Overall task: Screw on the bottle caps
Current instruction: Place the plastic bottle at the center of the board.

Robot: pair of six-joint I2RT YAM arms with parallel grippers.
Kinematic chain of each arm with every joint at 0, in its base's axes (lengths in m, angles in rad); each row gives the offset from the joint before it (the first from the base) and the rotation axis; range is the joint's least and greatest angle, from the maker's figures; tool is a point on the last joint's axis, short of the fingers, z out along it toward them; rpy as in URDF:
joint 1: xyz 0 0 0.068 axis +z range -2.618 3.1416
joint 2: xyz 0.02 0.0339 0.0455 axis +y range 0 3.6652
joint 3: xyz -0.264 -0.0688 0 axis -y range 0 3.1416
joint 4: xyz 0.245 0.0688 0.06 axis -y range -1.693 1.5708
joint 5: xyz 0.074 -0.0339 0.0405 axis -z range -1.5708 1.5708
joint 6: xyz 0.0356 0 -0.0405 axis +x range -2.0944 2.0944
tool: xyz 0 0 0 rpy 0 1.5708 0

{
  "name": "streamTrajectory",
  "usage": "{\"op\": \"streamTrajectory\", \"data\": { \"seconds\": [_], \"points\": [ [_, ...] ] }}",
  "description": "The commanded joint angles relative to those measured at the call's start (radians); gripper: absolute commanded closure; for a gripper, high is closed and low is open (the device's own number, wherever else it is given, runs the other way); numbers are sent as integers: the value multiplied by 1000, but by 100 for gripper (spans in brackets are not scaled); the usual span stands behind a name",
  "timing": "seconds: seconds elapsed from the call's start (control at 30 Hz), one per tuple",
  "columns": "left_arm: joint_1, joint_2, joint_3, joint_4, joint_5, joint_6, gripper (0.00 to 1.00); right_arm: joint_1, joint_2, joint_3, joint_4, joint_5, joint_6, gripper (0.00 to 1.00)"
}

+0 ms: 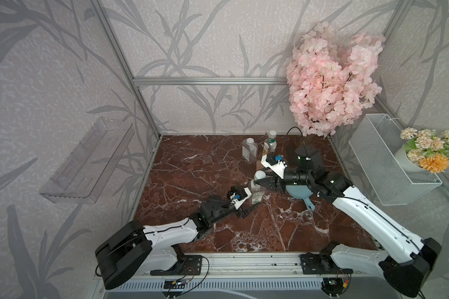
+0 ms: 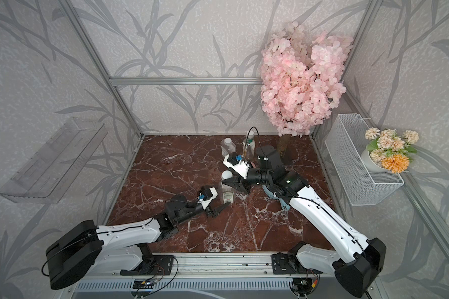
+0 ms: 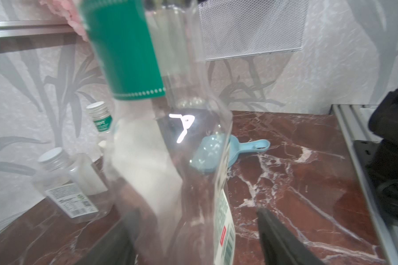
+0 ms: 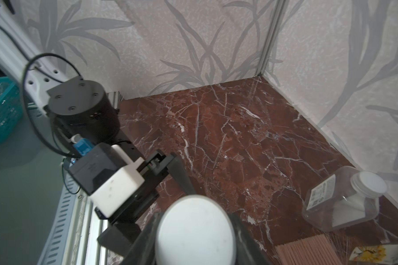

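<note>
The right gripper [image 4: 195, 216] is pressed onto a white cap [image 1: 259, 175], with a dark jaw on either side of it. In both top views the cap sits at the top of a clear bottle [image 1: 257, 196] that stands upright near the middle of the marble table [image 1: 192, 181]. Whether the cap is seated on the threads cannot be told. The left gripper [image 3: 196, 213] reaches in low from the near side with its fingers spread, and the bottle's base lies at or between them. In the left wrist view one finger [image 3: 278, 238] stands clear of the bottle's wall. The other is blurred behind the plastic, so contact there cannot be told. That view also shows a green band high on the bottle and a printed label near its base. A square bottle [image 1: 249, 150] and a round bottle [image 1: 270, 141] stand side by side toward the back edge of the table, both already capped and well apart from the grippers. A blue scoop [image 1: 299, 194] lies on the table just beside the middle bottle, partly under the right arm. Pink flowers [image 1: 332, 80] fill the far right corner. A wire basket [image 1: 389, 165] hangs on the right wall, and a clear shelf [image 1: 86, 163] is fixed to the left wall.
</note>
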Motion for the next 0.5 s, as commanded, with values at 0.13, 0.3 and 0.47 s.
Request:
{"op": "streamTrajectory", "data": {
  "seconds": [0.13,0.3,0.47],
  "points": [
    [10,-176,-105,-76,-242,-37,0,11,162,-90,472,162,160,86],
    [18,-276,-127,-130,-370,-72,0,44,314,-87,643,233,119,85],
    [34,-293,-111,-164,-440,-86,0,47,401,-58,647,229,100,82]
  ]
}}
